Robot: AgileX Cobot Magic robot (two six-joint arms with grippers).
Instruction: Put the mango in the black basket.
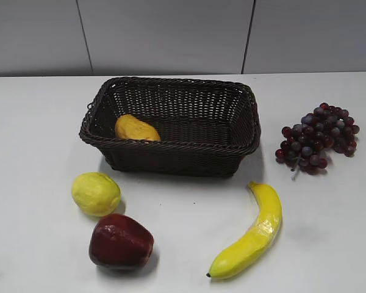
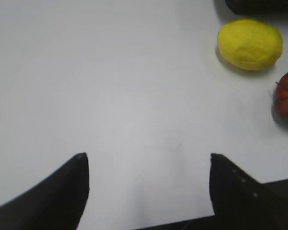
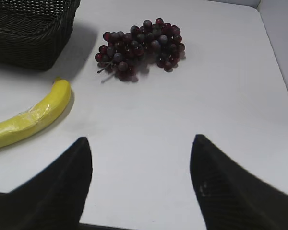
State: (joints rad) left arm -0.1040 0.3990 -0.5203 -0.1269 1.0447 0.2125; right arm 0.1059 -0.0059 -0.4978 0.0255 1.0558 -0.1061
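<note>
The orange-yellow mango (image 1: 136, 129) lies inside the black basket (image 1: 238, 141), at its left end, resting on the bottom. The dark woven basket stands at the middle back of the white table; its corner also shows in the right wrist view (image 3: 29, 33). My left gripper (image 2: 147, 158) is open and empty over bare table, left of the lemon. My right gripper (image 3: 140, 140) is open and empty over bare table, in front of the grapes. Neither gripper shows in the exterior view.
A pale-yellow lemon (image 1: 96, 194) (image 2: 250, 44) and a dark red apple (image 1: 120, 242) (image 2: 286, 96) lie front left. A banana (image 1: 252, 235) (image 3: 30, 119) lies front right. Purple grapes (image 1: 318, 138) (image 3: 140, 47) lie to the right of the basket.
</note>
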